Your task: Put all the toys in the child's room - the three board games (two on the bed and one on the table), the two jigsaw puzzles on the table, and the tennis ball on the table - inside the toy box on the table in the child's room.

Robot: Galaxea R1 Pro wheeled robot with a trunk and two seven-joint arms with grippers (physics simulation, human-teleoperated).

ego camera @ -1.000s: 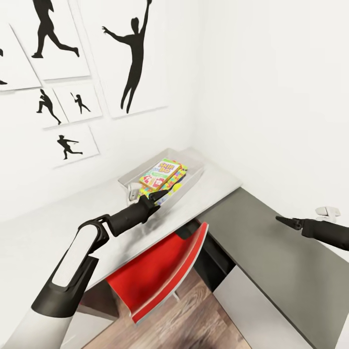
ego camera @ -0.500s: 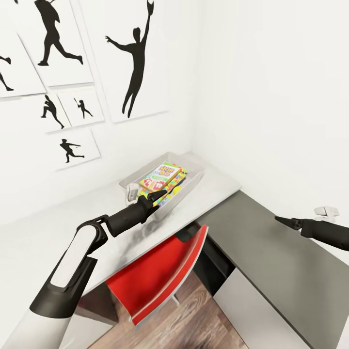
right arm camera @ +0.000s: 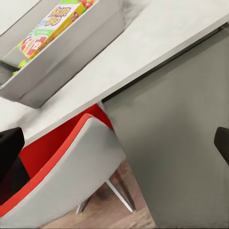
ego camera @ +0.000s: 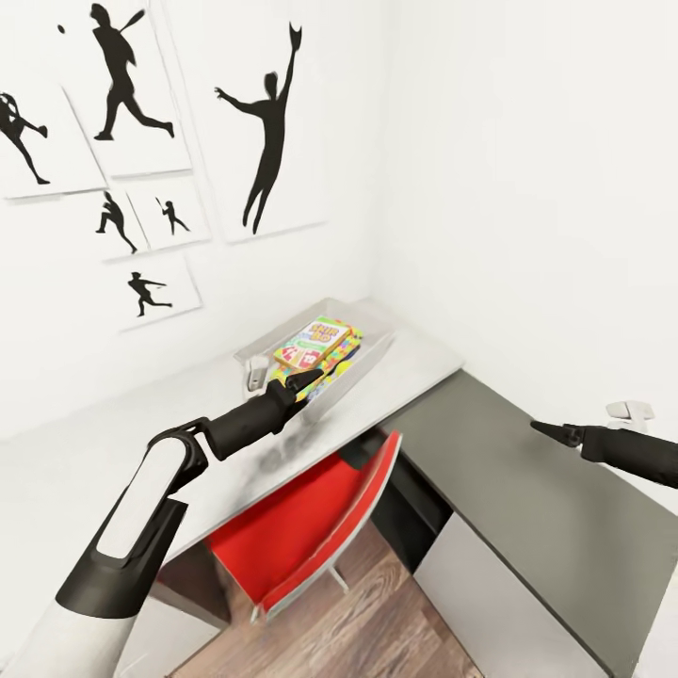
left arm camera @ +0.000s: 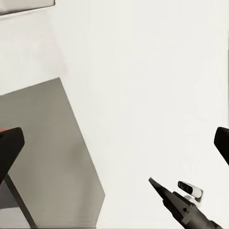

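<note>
The light grey toy box [ego camera: 367, 331] sits at the far end of the table [ego camera: 113, 443], near the room's corner. Inside it the SKIP-BO board game [ego camera: 313, 341] lies on top of a multicoloured jigsaw puzzle [ego camera: 345, 355]. My left gripper [ego camera: 306, 379] hovers just in front of the box's near wall, open and empty. Out to the right, my right gripper [ego camera: 541, 429] floats open and empty above the dark cabinet top. The right wrist view looks at the toy box [right arm camera: 71, 52] and the SKIP-BO game [right arm camera: 52, 24]. The tennis ball and the bed are out of view.
A red chair [ego camera: 311, 513] is tucked under the table below my left arm. A lower dark grey cabinet top [ego camera: 527, 499] runs along the right wall. The small white object [ego camera: 256, 372] by the box's near corner is my left wrist camera, and the white fitting [ego camera: 629, 410] on the right is my right wrist camera.
The whole picture has shifted a little, so the camera has moved and the toy box looks slightly farther off. Both arms keep their pose and nothing was taken or let go.
</note>
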